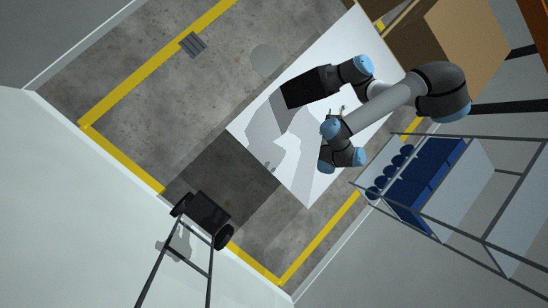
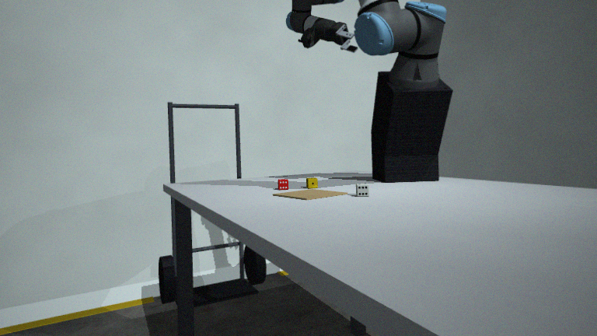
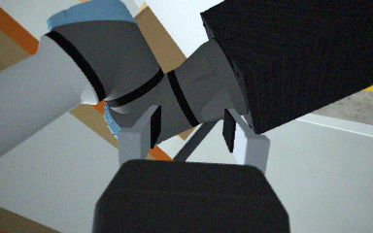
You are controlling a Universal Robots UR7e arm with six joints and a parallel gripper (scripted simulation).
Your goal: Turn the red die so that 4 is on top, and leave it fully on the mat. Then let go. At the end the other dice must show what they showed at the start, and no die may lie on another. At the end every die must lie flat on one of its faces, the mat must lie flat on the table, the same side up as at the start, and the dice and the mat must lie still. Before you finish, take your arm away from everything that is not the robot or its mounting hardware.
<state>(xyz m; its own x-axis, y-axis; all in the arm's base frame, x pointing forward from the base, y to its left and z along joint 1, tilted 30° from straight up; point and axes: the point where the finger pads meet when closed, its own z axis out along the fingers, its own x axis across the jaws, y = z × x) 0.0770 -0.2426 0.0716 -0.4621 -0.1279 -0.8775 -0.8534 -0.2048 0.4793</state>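
The red die (image 2: 283, 184) lies flat on the table behind the left part of the tan mat (image 2: 309, 194), off the mat in the exterior view. Its side facing that camera shows six white pips; its top number cannot be read. The yellow die (image 2: 311, 183) stands behind the mat with one pip toward the camera. The white die (image 2: 362, 190) stands right of the mat with six dark pips toward the camera. The mat lies flat. My gripper (image 2: 353, 41) (image 3: 191, 119) is open and empty, high above the table and pointing sideways toward the arm's own base.
The white table (image 1: 299, 191) (image 2: 440, 235) carries the black robot pedestal (image 1: 305, 88) (image 2: 406, 138). The arm hides most of the dice area in the top view. A hand truck (image 2: 203, 106) stands beyond the table, and a shelf rack (image 1: 428, 191) and cardboard boxes (image 1: 468, 26) stand around it.
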